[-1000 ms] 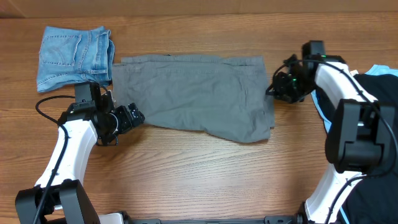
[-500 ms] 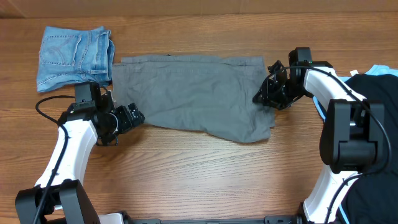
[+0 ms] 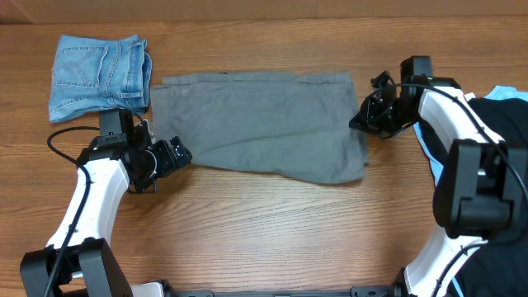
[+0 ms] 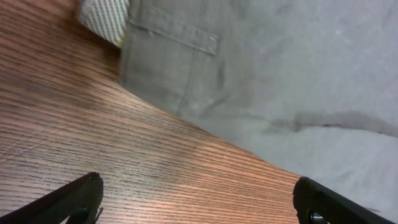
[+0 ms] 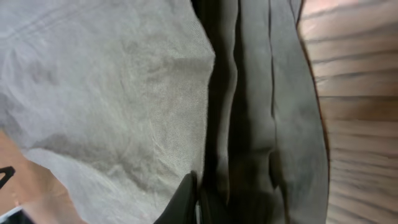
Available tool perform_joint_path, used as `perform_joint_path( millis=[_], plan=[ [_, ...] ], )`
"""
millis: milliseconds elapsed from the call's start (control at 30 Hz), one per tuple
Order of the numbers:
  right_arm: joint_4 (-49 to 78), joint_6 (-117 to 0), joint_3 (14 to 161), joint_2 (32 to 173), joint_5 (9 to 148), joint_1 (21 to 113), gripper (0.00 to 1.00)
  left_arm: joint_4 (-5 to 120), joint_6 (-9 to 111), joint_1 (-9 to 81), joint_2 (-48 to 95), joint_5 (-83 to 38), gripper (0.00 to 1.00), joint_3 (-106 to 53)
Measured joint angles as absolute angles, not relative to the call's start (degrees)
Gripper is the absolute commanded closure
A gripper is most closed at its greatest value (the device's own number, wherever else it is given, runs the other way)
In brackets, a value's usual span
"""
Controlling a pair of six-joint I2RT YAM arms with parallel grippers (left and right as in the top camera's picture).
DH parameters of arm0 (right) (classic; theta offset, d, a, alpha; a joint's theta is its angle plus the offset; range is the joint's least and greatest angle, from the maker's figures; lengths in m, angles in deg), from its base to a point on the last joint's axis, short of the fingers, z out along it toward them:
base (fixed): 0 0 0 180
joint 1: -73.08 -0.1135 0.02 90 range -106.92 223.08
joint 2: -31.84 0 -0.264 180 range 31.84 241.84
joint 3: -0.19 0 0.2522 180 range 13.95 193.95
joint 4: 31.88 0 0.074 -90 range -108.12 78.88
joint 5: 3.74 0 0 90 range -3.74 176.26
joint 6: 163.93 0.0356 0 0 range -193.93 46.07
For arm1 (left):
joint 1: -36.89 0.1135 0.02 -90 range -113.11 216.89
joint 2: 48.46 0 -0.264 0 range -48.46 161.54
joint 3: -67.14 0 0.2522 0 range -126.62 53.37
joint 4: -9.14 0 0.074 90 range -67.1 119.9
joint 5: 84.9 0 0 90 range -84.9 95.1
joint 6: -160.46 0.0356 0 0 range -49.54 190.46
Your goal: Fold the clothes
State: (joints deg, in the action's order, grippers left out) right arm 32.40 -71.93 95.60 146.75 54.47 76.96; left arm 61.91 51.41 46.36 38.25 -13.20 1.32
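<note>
The grey trousers (image 3: 256, 124) lie flat across the middle of the table, waistband to the left. My right gripper (image 3: 363, 120) is at their right edge, shut on a fold of the grey cloth (image 5: 112, 93); in the right wrist view the two dark fingers (image 5: 186, 196) are pressed together against layered fabric. My left gripper (image 3: 177, 154) hovers open just off the trousers' lower left corner. In the left wrist view its fingers (image 4: 74, 199) stand wide apart over bare wood, with the pocket seam (image 4: 180, 34) and whitish lining (image 4: 106, 18) ahead.
Folded light-blue denim shorts (image 3: 99, 74) sit at the far left corner. A black garment (image 3: 503, 132) and a pale-blue one (image 3: 505, 92) are heaped at the right edge, behind the right arm. Bare wood (image 3: 272, 223) runs along the table's front.
The right gripper reached in over the trousers' right edge, shut on it and drew back to the right; that edge now lies slightly further right. The left arm has not moved.
</note>
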Motion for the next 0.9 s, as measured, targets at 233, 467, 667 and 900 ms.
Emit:
perform_joint_path(
  millis=[233, 467, 667, 900],
  plan=[
    [31.20, -66.14, 95.18, 145.09, 63.50, 76.96, 0.96, 61.47, 51.41, 46.36, 38.25, -13.20, 0.00, 1.32],
    [27.55, -60.02, 92.12, 145.09, 70.10, 76.96, 0.79, 61.51, 51.68, 46.36, 38.25, -13.20, 0.00, 1.32],
    [25.73, -61.64, 93.78, 145.09, 68.44, 78.81, 0.63, 64.31, 54.28, 46.36, 38.25, -13.20, 0.00, 1.30],
    [15.26, -63.82, 98.04, 145.05, 62.64, 80.19, 0.52, 64.83, 55.98, 46.36, 38.25, -13.27, 0.00, 1.30]
  ],
)
